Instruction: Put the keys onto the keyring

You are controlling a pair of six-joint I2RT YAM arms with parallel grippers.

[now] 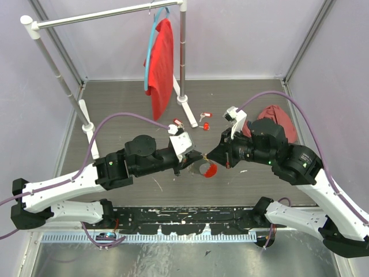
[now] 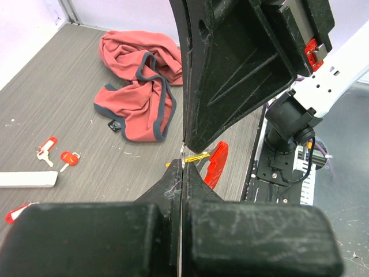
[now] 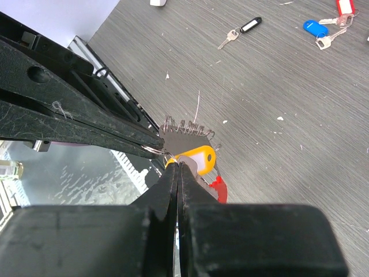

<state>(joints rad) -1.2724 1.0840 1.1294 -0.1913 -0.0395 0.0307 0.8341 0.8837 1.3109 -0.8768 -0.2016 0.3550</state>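
My two grippers meet tip to tip above the table's middle. My left gripper [image 1: 198, 156] [image 2: 183, 168] is shut on a thin silvery metal part of the keyring. The keyring's bright red plastic piece [image 1: 211, 170] [image 2: 217, 163] [image 3: 218, 188] hangs just below the tips, with a grey flat piece edged by small wire loops [image 3: 185, 138]. My right gripper [image 1: 213, 154] [image 3: 177, 165] is shut on a key with a yellow tag [image 3: 197, 159] [image 2: 199, 156], held against the ring at the left fingertips [image 3: 138, 138]. More keys lie on the table: red tags [image 1: 203, 115] [image 2: 69, 158], black tag [image 3: 250, 24], blue tag [image 3: 313, 27].
A crumpled red cloth [image 1: 278, 118] [image 2: 138, 86] lies at the right behind my right arm. A white clothes rack [image 1: 183, 99] stands at the back with a red garment [image 1: 161, 69] on a blue hanger. Its white foot [image 2: 26, 179] lies near the loose keys.
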